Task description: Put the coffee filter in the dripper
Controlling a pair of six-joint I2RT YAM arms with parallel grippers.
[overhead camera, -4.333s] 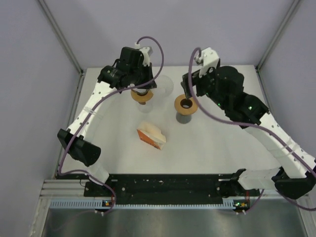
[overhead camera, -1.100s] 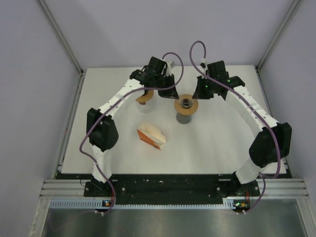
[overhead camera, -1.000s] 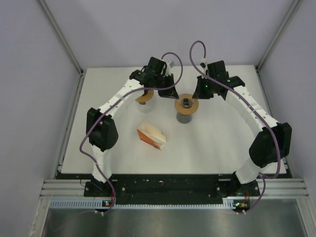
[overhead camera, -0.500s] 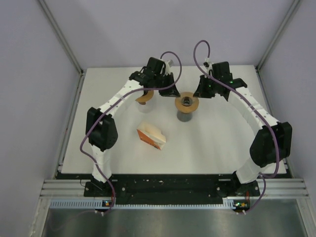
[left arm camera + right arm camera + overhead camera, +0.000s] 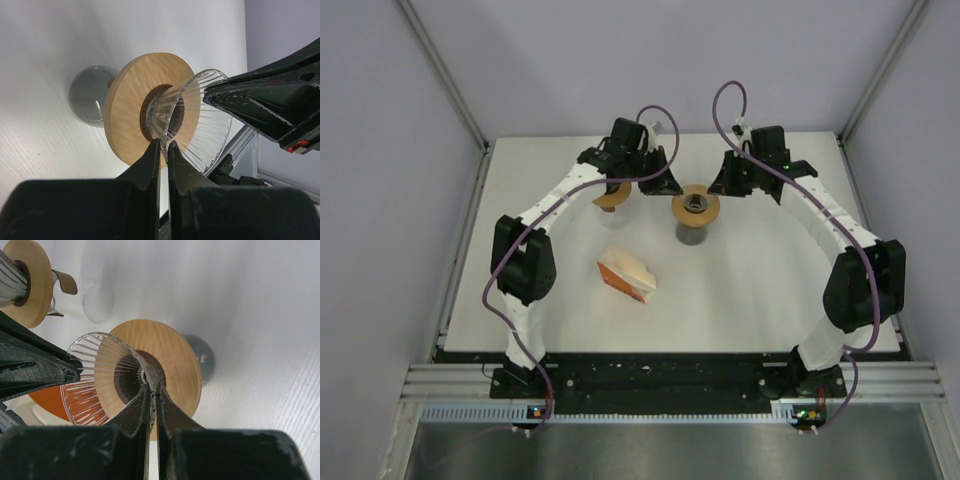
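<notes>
The dripper is a clear ribbed glass cone in a wooden collar, standing on a dark round base mid-table. My left gripper is shut on the cone's wall from the left; the left wrist view shows that pinch just outside the collar. From the right, my right gripper is shut on the opposite wall, its tips at the cone's rim. The coffee filter, a white and orange folded piece, lies nearer the front, untouched. Part of it shows orange beneath the glass in the right wrist view.
A second wooden-collared dripper stands on a clear glass vessel just left of the held one, under the left arm. It also appears at the top left of the right wrist view. Metal frame rails border the table.
Since the oldest frame both arms have swung inward onto the central dripper's rim. Over the last second they and the dripper have shifted only slightly toward the back.
</notes>
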